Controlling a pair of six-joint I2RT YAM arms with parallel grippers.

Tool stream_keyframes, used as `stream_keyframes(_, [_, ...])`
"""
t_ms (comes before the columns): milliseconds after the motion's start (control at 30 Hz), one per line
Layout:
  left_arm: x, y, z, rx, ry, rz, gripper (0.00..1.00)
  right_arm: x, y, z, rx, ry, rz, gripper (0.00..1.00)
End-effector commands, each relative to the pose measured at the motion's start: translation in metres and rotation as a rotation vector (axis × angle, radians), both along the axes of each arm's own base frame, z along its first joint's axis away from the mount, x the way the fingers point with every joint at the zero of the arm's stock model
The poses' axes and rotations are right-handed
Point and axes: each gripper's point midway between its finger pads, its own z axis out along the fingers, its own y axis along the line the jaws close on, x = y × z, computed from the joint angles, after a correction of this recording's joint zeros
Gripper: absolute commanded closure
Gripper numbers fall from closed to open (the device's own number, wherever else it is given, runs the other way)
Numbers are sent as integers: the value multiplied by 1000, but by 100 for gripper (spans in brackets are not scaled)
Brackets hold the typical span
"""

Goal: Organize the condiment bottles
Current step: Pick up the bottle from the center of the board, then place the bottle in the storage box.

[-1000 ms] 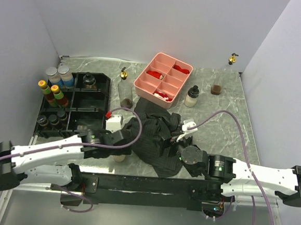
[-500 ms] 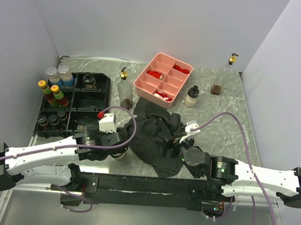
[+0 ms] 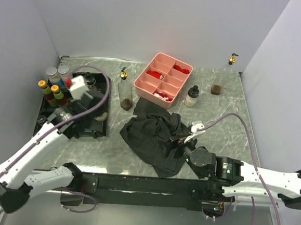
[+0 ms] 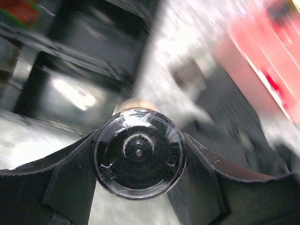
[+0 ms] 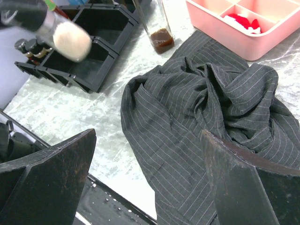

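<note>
My left gripper (image 4: 139,154) is shut on a cream condiment bottle (image 4: 138,152) with a black cap, seen end-on between the fingers. From above, the left gripper (image 3: 94,116) holds that bottle (image 3: 102,116) on its side over the right-hand part of the black divided tray (image 3: 103,80). Grey-capped jars (image 3: 58,72), red- and yellow-capped bottles (image 3: 48,88) and a black-capped bottle (image 3: 89,79) stand in the tray. My right gripper (image 5: 147,140) is open with nothing in it, above a dark striped cloth (image 5: 197,108).
A tall clear bottle with a gold cap (image 3: 124,91) stands left of the pink divided tray (image 3: 145,85). A white bottle with a black cap (image 3: 192,97) and a gold-capped bottle (image 3: 231,59) stand at the back right.
My left gripper closed on the cream bottle near the table's front edge and swung it left and back over the black tray. The right arm drew back slightly to the right.
</note>
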Motion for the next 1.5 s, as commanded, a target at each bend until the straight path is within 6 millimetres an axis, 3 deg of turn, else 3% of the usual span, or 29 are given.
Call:
stream_keyframes(0, [44,46,27,58,-94,56,99,1,-7,1,31,3,-22,0])
stream_keyframes(33, [52,52,28,58,-99,68,99,1,-7,0,32,1,-20,0])
stream_keyframes(67, [63,72,25,66,-86,123,99,1,-8,0,33,1,-23,0])
stream_keyframes(133, [81,75,27,29,-93,83,99,1,-8,-1,30,1,-21,0])
stream_keyframes(167, [91,90,22,27,-72,116,99,1,-8,-2,29,2,-20,0])
stream_keyframes(200, [98,92,29,17,-93,115,99,1,-8,-2,29,1,-19,0])
stream_keyframes(433, [135,108,21,65,-119,115,99,0,-11,-5,40,-3,-13,0])
stream_keyframes(833, [166,137,9,108,-141,168,99,2,-13,-3,38,-23,-22,0])
stream_keyframes(967, [177,135,-13,91,-82,154,97,3,-14,-3,32,-27,-28,0])
stream_keyframes(1033, [179,134,-21,87,-66,153,87,4,-16,-5,28,-28,-35,0])
stream_keyframes(1067, [179,134,-29,85,-50,152,72,3,-16,-6,27,-28,-35,0])
stream_keyframes(1133, [179,134,-36,83,-28,154,62,3,-16,-8,25,-25,-34,0])
stream_keyframes(1167, [181,134,-39,82,-19,153,50,3,-17,-8,26,-24,-34,0])
stream_keyframes(1233, [180,133,-41,81,-4,154,40,3,-18,-10,26,-24,-38,0])
stream_keyframes(1267, [181,134,-39,79,-4,156,30,3,-18,-11,21,-24,-39,0])
stream_keyframes(1467, [175,132,-23,71,-5,147,8,3,-18,-14,17,-11,-46,0])
